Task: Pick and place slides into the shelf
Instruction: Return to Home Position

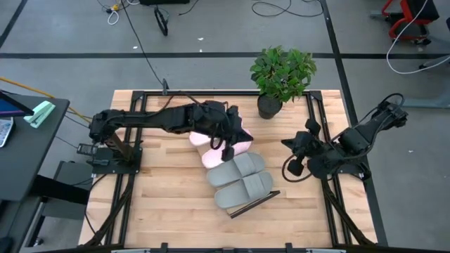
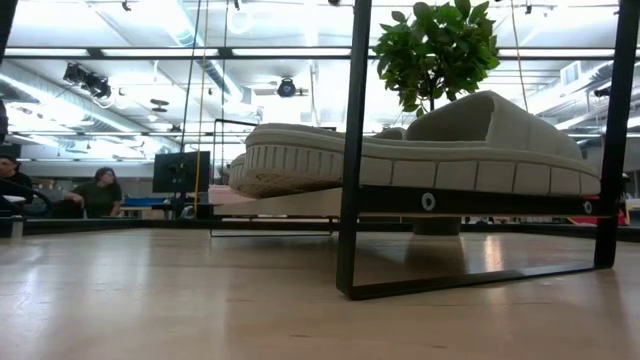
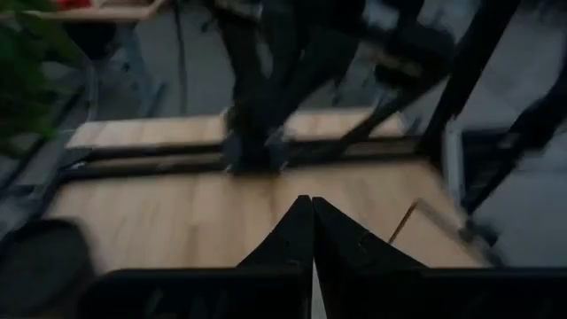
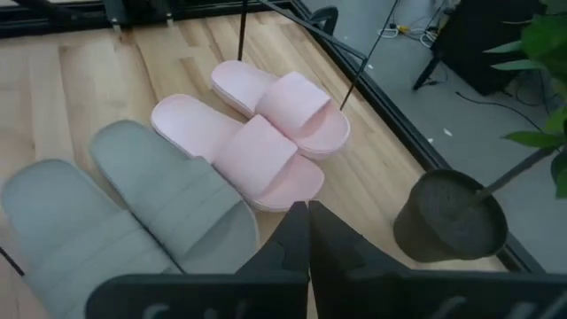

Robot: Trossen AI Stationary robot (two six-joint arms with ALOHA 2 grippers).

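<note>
Pink slides (image 4: 259, 152) lie beside grey slides (image 4: 168, 202) (four together) on the shelf (image 2: 500, 201).

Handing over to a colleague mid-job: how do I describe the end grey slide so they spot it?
From the potted plant, follow the row of four slides on the shelf away from it: two pink, then two grey. Yours is the grey slide at the end, beside the black wire frame; the other grey slide lies next to a pink one.
</note>
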